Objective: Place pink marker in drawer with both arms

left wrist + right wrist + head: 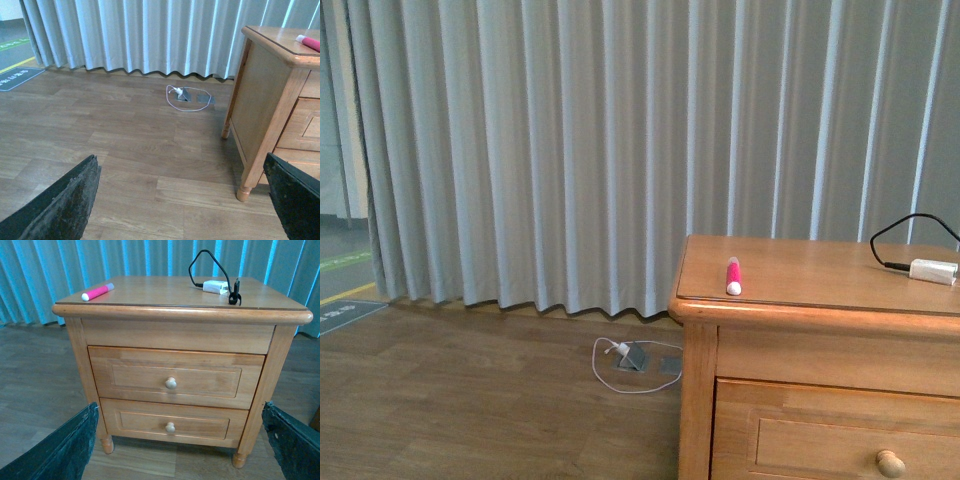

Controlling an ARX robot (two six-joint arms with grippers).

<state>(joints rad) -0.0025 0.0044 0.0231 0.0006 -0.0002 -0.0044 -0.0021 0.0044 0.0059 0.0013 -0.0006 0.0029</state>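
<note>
Plainly nothing is held: the left gripper (181,159) and right gripper (180,407) both have their fingers (70,200) spread wide and empty. The pink marker (733,275) lies on the bench (820,270) right of centre in the front frame, white end close to the front edge. A clumsy approach could roll it off onto the floor, since it is round and sits near that edge. The small round knob (171,383) could slip from the fingers, leaving the upper drawer (175,375) shut. The white plug block (932,270) is well apart from the marker. Only the right wrist view shows both shut drawers, including the lower drawer (172,422); the front view crops the upper one at lower right; the left wrist view shows the bench's side, a floor socket (190,96) and just the marker's end
</note>
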